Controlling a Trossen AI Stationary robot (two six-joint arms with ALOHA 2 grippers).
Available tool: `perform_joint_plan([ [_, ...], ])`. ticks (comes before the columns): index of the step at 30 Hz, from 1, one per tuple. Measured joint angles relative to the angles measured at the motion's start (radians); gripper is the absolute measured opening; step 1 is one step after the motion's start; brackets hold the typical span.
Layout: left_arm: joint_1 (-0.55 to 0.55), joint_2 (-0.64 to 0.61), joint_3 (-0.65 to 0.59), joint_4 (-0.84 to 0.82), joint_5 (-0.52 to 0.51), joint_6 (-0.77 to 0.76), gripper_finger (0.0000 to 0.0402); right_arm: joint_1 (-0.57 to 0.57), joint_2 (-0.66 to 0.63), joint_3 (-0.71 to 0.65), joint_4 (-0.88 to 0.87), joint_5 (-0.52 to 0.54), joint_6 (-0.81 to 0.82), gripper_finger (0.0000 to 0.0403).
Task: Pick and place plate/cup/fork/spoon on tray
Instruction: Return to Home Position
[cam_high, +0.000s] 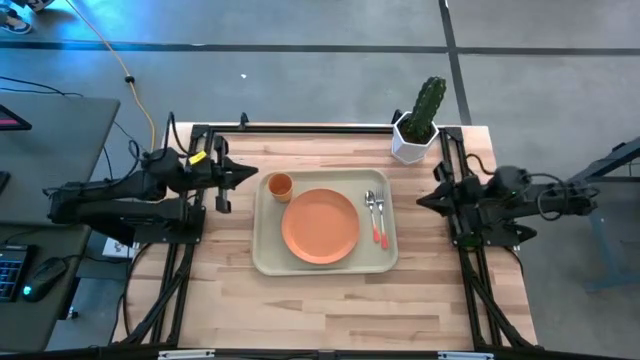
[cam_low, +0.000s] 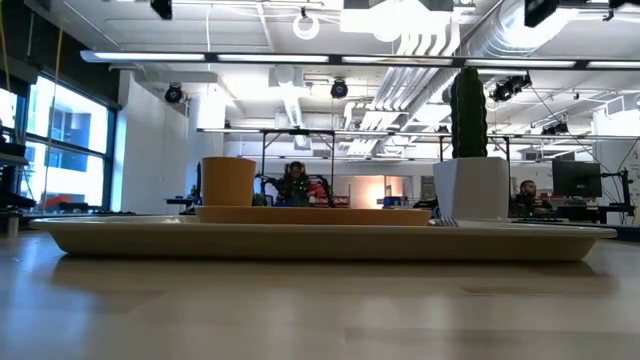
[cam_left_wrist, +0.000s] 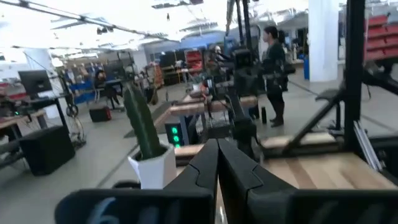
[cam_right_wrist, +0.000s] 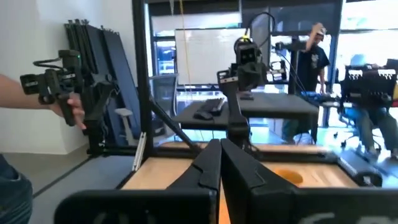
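The cream tray (cam_high: 268, 255) lies in the middle of the table. On it rest the orange plate (cam_high: 320, 226), the orange cup (cam_high: 280, 185) at its far left corner, and the fork (cam_high: 382, 215) and spoon (cam_high: 371, 208) side by side along its right side. In the low view the tray (cam_low: 320, 240), plate (cam_low: 310, 214) and cup (cam_low: 228, 181) show edge-on. My left gripper (cam_high: 252, 175) is shut and empty, left of the tray; its fingers also show in the left wrist view (cam_left_wrist: 217, 163). My right gripper (cam_high: 420, 201) is shut and empty, right of the tray; its fingers also show in the right wrist view (cam_right_wrist: 219, 163).
A white pot with a green cactus (cam_high: 418, 125) stands at the table's far right corner, near my right arm. Black frame rails run along the table's left, right and far edges. People stand and sit in the room beyond the table.
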Motion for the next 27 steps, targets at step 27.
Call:
perform_joint_plan([
  [27,0.262,-0.242,-0.445,0.144,0.238,-0.218,0.0,0.0,-0.29,-0.273,0.042,0.115,-0.064,0.0],
])
